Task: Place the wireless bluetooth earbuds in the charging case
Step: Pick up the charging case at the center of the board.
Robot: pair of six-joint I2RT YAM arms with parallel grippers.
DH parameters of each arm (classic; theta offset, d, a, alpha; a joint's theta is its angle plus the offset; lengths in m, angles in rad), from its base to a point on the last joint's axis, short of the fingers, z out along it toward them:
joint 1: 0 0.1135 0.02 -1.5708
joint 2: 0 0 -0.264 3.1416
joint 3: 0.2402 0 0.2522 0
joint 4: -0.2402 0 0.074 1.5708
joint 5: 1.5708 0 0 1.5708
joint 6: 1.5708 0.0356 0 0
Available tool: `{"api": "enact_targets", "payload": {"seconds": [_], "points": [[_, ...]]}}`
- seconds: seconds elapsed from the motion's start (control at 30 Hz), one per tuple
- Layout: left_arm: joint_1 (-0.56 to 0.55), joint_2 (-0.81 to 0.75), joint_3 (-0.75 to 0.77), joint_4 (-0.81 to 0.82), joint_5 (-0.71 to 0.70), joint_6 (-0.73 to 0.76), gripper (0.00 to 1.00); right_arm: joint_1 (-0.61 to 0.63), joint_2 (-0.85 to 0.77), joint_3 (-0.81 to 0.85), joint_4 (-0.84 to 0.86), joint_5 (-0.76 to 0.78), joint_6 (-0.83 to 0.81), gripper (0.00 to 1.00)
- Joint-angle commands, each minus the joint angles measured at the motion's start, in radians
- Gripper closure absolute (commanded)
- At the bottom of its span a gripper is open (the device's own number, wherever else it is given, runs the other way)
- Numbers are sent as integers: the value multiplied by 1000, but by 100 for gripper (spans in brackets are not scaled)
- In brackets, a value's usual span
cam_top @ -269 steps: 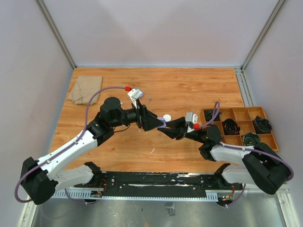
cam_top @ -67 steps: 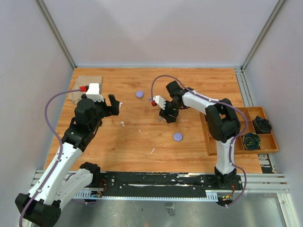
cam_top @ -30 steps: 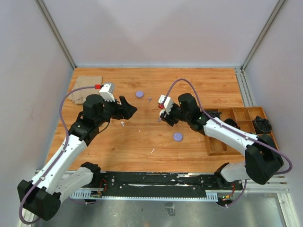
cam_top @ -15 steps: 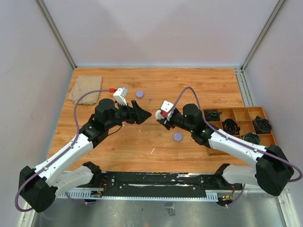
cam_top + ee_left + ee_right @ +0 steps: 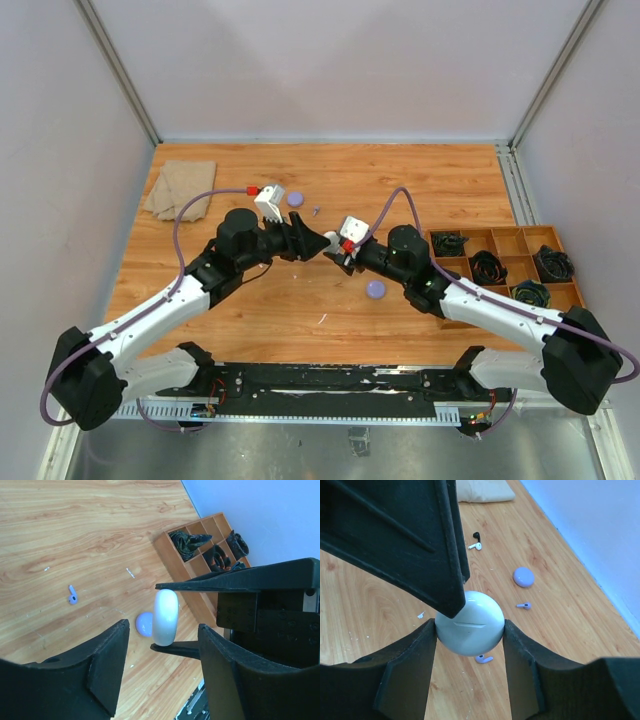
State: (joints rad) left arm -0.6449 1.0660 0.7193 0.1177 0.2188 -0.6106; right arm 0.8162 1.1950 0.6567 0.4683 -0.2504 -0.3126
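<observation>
1. Earbuds [image 5: 523,605] are lying loose on the tabletop [image 5: 400,180]. Seen from the right wrist, pale purple ones are sitting at about 3 and 6 o'clock of the white charging case [image 5: 469,622], and a black and white pair [image 5: 476,544] at 12 o'clock.
2. Left end effector [image 5: 320,244] is flanking that case with its fingers apart, neither one pressing on it. If they are closing off-centre, they are risking a shove that pops the smooth, rounded shell free.
3. Right end effector [image 5: 340,255] is clamping the case by its rim, clear of the tabletop. The pinch is bearing on curved sides, so any twist during a handover is likely to spin or drop it onto the earbuds below.
4. Lid is looking shut, so nothing is going in until it opens.
5. Case is standing on edge. From the left wrist it is showing as a narrow oval, long axis running 12 to 6, and its seam is facing the right wrist camera, running 9 to 3.
6. Earbud at 3 o'clock is lying flat, with its stem seemingly running 9 to 3.
</observation>
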Motion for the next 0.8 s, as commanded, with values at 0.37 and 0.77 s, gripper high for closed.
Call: {"api": "enact_targets", "payload": {"seconds": [0.37, 0.77], "points": [[-21, 55, 9, 98, 18, -2, 54, 33, -19, -7, 77, -16, 8, 57], [-25, 46, 32, 64, 18, 52, 78, 37, -37, -23, 85, -34, 9, 49]]}}
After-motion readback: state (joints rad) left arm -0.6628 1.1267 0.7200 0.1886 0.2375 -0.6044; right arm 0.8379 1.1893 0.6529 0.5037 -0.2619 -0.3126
